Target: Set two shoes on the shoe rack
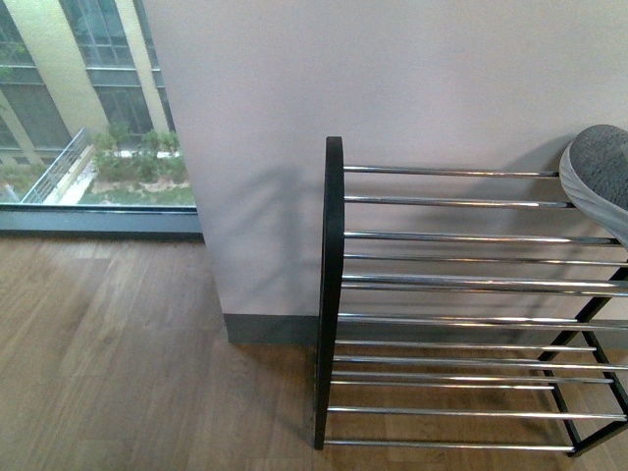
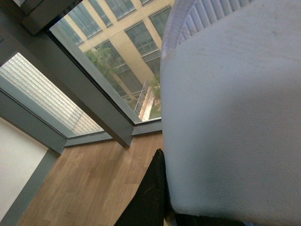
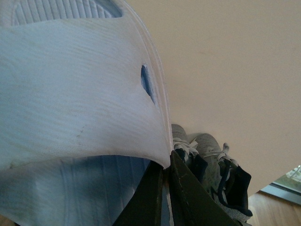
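**Grey sneaker up on the rack's top tier, both wrist cams full of white**

The shoe rack is a black metal frame with a rounded end and rows of shiny chrome bars, sitting against the pale wall on the wood floor. In the front view only a rounded grey knit end of one shoe shows, with a strip of white sole, at the right end of the top bars and cut off by the frame edge. The lower tiers that show look bare.

The right wrist view is mostly a ribbed white surface right up against the lens. Past it there's a pair of grey lace-up sneakers side by side with dark navy collars and white laces; whatever they're sitting on can't be made out.

The left wrist view is half blocked by a smooth white surface too, with the window and floor behind.

No clear look at either gripper's fingers, but both are shut.
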You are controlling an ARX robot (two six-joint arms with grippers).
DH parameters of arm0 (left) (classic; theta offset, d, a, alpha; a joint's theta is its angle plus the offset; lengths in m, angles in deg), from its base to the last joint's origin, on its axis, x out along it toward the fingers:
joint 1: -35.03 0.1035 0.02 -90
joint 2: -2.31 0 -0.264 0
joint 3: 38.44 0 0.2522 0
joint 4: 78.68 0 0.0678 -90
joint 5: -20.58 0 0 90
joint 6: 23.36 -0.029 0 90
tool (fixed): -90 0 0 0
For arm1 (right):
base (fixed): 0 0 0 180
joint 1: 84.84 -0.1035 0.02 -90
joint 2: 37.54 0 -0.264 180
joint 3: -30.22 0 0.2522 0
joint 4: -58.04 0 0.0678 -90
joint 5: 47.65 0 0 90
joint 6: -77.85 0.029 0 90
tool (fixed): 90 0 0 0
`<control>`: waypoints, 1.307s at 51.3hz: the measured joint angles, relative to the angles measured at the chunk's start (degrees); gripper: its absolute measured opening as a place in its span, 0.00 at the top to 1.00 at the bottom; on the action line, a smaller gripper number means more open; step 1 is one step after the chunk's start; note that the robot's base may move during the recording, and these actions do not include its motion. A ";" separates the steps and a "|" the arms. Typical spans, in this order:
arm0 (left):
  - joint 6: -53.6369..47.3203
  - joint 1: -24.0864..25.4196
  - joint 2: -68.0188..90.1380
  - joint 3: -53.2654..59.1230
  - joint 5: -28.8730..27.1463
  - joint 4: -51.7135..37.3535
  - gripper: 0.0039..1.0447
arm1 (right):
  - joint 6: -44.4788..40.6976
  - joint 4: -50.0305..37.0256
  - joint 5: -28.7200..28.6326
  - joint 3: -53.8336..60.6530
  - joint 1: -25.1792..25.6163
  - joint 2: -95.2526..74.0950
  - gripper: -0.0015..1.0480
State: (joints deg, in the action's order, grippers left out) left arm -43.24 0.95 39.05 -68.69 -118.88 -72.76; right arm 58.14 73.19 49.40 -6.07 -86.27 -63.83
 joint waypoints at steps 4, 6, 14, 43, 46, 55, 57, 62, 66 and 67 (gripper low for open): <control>-0.02 -0.02 -0.02 0.00 0.04 0.00 0.98 | 0.00 0.00 -0.02 0.00 0.00 0.09 0.99; 0.00 -0.02 0.00 0.00 0.13 0.00 0.98 | 0.00 0.00 -0.02 0.00 0.00 0.09 0.99; 0.00 -0.02 0.02 0.00 0.15 0.00 0.98 | 0.00 0.00 0.02 0.00 0.02 0.04 0.99; -0.02 -0.02 -0.20 0.00 0.13 0.00 0.98 | 8.35 0.09 -12.09 -0.13 1.86 -1.64 0.99; -0.02 -0.02 -0.20 0.00 0.13 0.00 0.98 | 12.33 -0.28 -13.68 -1.11 1.05 -4.50 0.99; 0.00 -0.02 -0.20 0.00 0.11 0.00 0.98 | 14.67 -8.09 -11.28 -4.85 -2.80 -16.87 0.99; -0.02 -0.02 -0.20 0.00 0.11 0.00 0.98 | 14.69 -10.75 -10.99 -6.01 -3.67 -20.98 0.99; -0.02 -0.02 -0.20 0.00 0.13 0.00 0.98 | 15.23 -15.45 -9.84 -8.44 -4.61 -29.73 0.99; 0.00 -0.02 -0.20 0.00 0.11 0.00 0.98 | 15.54 -18.40 -9.01 -10.51 -4.74 -36.59 0.99; 0.00 -0.02 -0.20 0.00 0.11 0.00 0.98 | 15.67 -18.82 -8.68 -10.91 -4.74 -37.75 0.99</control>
State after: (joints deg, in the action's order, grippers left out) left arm -43.24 0.92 38.85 -68.69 -118.77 -72.76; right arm 73.81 54.37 40.72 -16.97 -91.01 -101.57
